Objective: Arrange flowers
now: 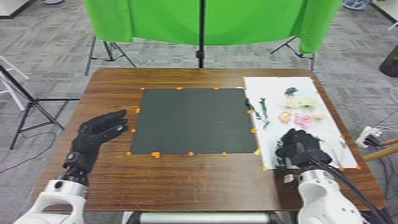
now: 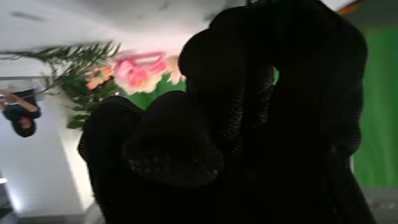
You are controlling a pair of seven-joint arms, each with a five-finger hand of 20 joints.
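A brown wooden counter (image 1: 195,187) spreads in front of and between the hands. The flat, dark grey square mat (image 1: 195,121) lies left of the right hand, and the long white sheet (image 1: 266,90) runs under and beyond it. The left hand (image 1: 105,129), black-gloved with fingers relaxed and apart, waits beside the mat. The black-gloved right hand (image 1: 302,146) is over the sheet's near part; I cannot tell whether it is clamped on anything. The slender dark-green leafy sprigs (image 1: 264,109) lie ahead and left of it, long axes running roughly away from the robot; which end is the tip is, I think, unclear. Just beyond the right hand are pink ruffled blooms (image 1: 303,120), with pale yellow blooms (image 1: 306,102) farther on. With these flowers loose on the sheet, the arranging looks barely begun; placing them remains.
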